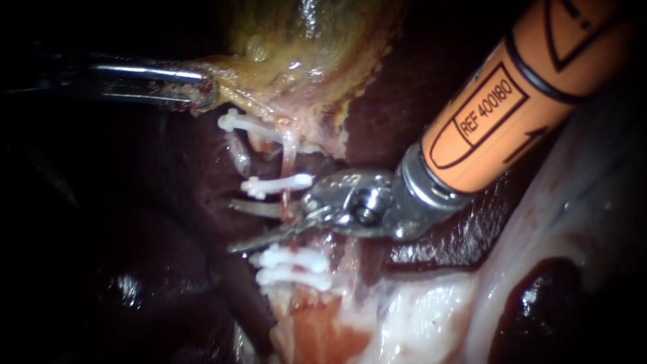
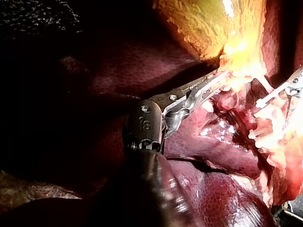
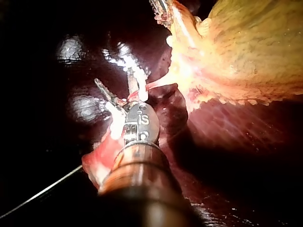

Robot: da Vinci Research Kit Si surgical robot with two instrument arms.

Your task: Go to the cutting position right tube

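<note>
Liver (image 1: 465,229) (image 2: 118,61) (image 3: 227,142): dark red bed under and around everything else. Gallbladder (image 1: 303,40) (image 2: 203,23) (image 3: 246,47): yellow-green, lies above the tubes in endoscope view, w/ its pale lower edge pulled toward the left.

Right instrument (image 1: 232,228) (image 3: 114,80): orange shaft enters from upper right, metal wrist beside the tubes. Jaws are two thin blades w/ a clear gap, i.e. parted and gripping nothing. They reach across the right tube, one blade on each side of it. Whether either blade touches the tube can't be told.

Left instrument (image 1: 199,94) (image 2: 218,81): enters from left. Jaws are closed onto the gallbladder's lower edge and hold that tissue.

Right tube (image 1: 288,158): thin pink strand running down from the gallbladder, passing betw. the blades just below the middle clip (image 1: 276,183).

Other white clips: top clip (image 1: 232,121) near the gallbladder edge; lower clips (image 1: 293,268), a pair just beyond the lower blade.
</note>
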